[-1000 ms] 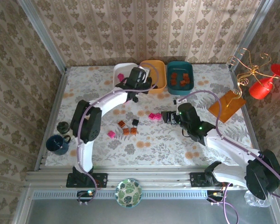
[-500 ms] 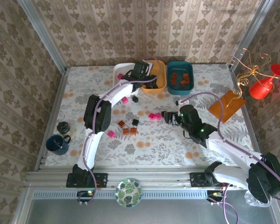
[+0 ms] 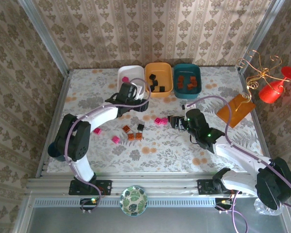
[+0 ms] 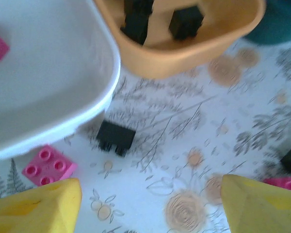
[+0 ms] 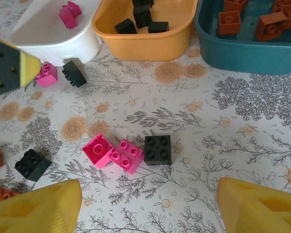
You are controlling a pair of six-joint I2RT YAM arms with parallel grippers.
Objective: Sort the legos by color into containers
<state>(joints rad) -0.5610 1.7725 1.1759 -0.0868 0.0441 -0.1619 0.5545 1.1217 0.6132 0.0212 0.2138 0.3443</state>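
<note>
Tabletop (image 3: pixel 82 97), floral print, carries three shallow trays in a row at 12 o'clock: white rounded plastic tray (image 3: pixel 136 73), orange-yellow plastic tray (image 3: pixel 166 73), dark teal plastic tray (image 3: pixel 186 70). White holds two magenta bricks (image 5: pixel 69 13), orange-yellow holds small black plastic bricks (image 5: pixel 140 19), and teal holds orange-brown bricks (image 5: pixel 230 22). My read is that the sort is partly done, with roughly ten loose bricks mid-table.

Left gripper (image 3: pixel 132 97) sits at 6 o'clock of the white tray, pads spread wide, nothing between them. Right gripper (image 3: pixel 177 121) is mid-table, pads also wide apart and empty, facing a cluster.

Loose pieces:
- stray black brick (image 4: pixel 115 137), just beside the white tray's wall, with a pink four-stud brick (image 4: pixel 48 165) at its 8 o'clock
- touching magenta pair (image 5: pixel 123 155), with a square black brick (image 5: pixel 157 149) at its 3 o'clock, so close I can't tell whether there's a gap

Risks:
- Right side: closing on that cluster could grab two colours at once, or squeeze one brick out sideways. Cause is the tight packing.
- Left side: a finger could clip the white tray's rim and shove the tray, since the black brick sits right under the lip.
- Both arms working near the trays could collide.
</note>
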